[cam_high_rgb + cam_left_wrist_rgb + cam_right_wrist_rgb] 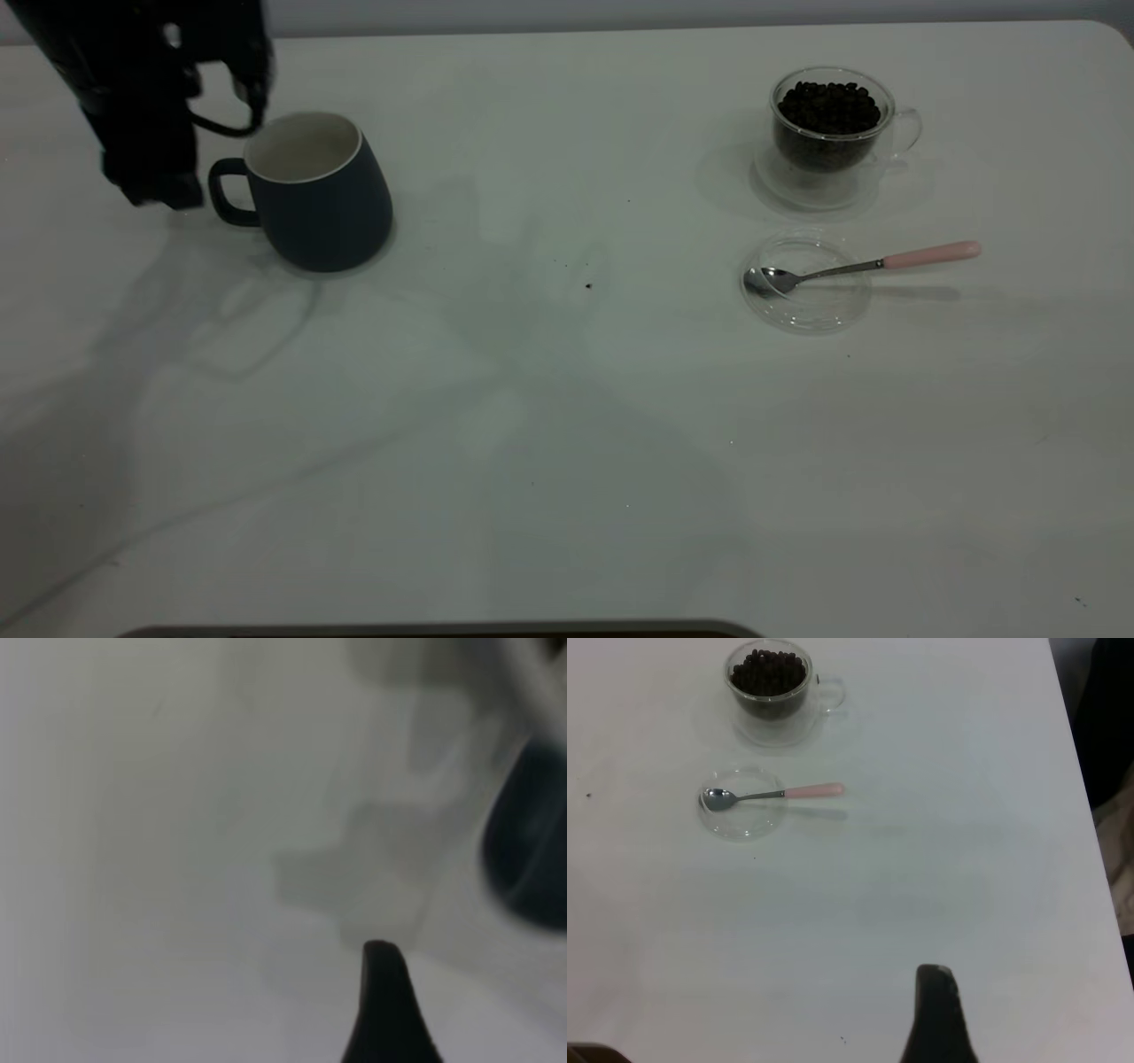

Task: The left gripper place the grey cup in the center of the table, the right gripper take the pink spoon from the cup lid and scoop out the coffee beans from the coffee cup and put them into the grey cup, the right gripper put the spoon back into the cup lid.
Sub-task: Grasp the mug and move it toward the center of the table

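Your left hand (164,190) sits just beside the loop handle of the dark blue-grey ceramic mug (310,190) at the white desk's (549,425) far-left side, lined up for a handle grasp, with its fingers wide open.

Bare robot test bench, not a lived-in room

A plain white desk (567,425) against a blank pale wall, a black robot arm's hand (155,182) over it, and only a few props: mug (314,190), glass cup (828,133), spoon (868,264).

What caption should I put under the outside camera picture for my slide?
Left gripper beside the grey cup's handle; pink spoon rests on the cup lid near the bean-filled coffee cup.
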Available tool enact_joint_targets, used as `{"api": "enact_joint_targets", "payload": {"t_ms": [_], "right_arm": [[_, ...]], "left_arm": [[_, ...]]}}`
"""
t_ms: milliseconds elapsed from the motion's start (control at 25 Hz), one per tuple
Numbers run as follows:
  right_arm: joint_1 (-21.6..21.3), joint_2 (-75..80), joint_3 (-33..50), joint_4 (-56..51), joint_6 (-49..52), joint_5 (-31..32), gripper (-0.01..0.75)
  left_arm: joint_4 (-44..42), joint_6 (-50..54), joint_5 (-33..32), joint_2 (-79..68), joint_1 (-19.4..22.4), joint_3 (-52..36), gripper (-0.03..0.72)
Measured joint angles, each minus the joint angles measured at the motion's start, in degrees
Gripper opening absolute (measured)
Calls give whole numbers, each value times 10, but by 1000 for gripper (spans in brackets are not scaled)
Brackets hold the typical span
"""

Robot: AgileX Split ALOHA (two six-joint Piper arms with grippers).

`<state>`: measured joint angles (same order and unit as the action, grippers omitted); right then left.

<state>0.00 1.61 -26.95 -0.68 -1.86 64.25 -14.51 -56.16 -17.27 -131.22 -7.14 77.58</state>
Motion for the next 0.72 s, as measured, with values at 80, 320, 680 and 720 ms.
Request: {"api": "enact_joint_targets", "payload": {"t_ms": [80,320,680,720], "right_arm": [[0,0,0,0,0,0,587],[0,0,0,0,0,0,587],[0,0,0,0,0,0,587],[0,0,0,0,0,0,587]], "left_arm": [[28,-29,0,-9,-7,0,567],[94,-102,27,-26,-23,0,567],[116,-139,61,-29,-84,0,567],[123,-140,63,-29,-93,0,567]]}}
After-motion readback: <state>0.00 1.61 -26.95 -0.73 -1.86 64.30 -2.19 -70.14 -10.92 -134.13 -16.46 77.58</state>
